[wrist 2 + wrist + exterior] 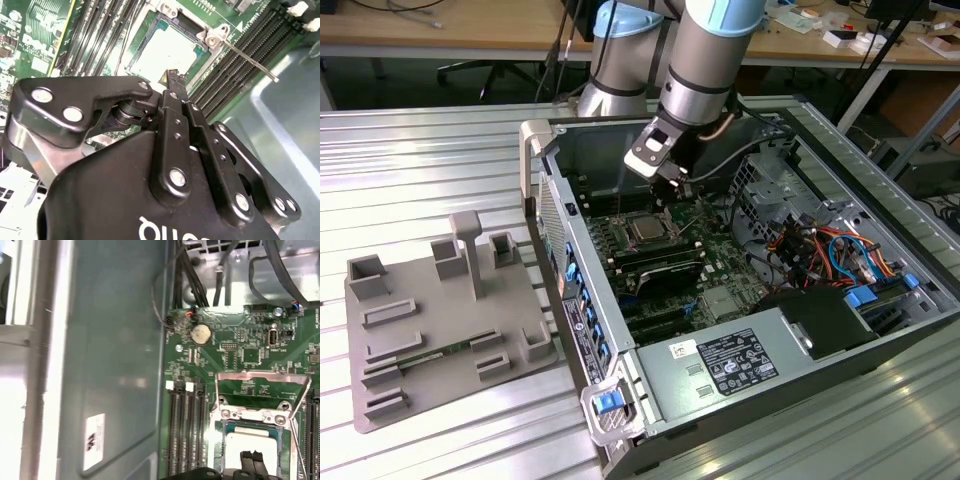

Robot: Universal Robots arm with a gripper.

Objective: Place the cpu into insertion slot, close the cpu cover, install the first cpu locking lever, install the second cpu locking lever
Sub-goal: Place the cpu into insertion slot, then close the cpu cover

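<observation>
**Cpu lies in the socket, cover stands open, claw hangs over it**

The open computer case (542, 140) lies on its side on the ribbed metal surface (420, 150). Inside it are the green motherboard (720, 268), a power supply (720, 365) at the near end, and a bundle of coloured cables (820, 250) toward the exterior view's right. Beside the case, on the exterior view's left, there is a grey fixture plate (420, 310) with several pockets and posts.

The insertion slot (231, 427) on the motherboard contains the cpu (250, 442). The cpu lies flat, with the silver-grey metal top facing out of the case. It is square, so no side is the long one. Its edges run parallel with the socket rim and with the black memory slots (187, 435) next to it.

The cpu cover (250, 374) is open. It is folded back on its hinge, and the green board is visible through its window. In the second wrist view one thin locking lever (250, 60) sticks out free from the corner of the socket, across the memory slots.

The claw (251, 456) hangs just over the cpu. Its two fingers are pressed together and they hold nothing. I cannot tell whether the tips touch the metal top.
</observation>
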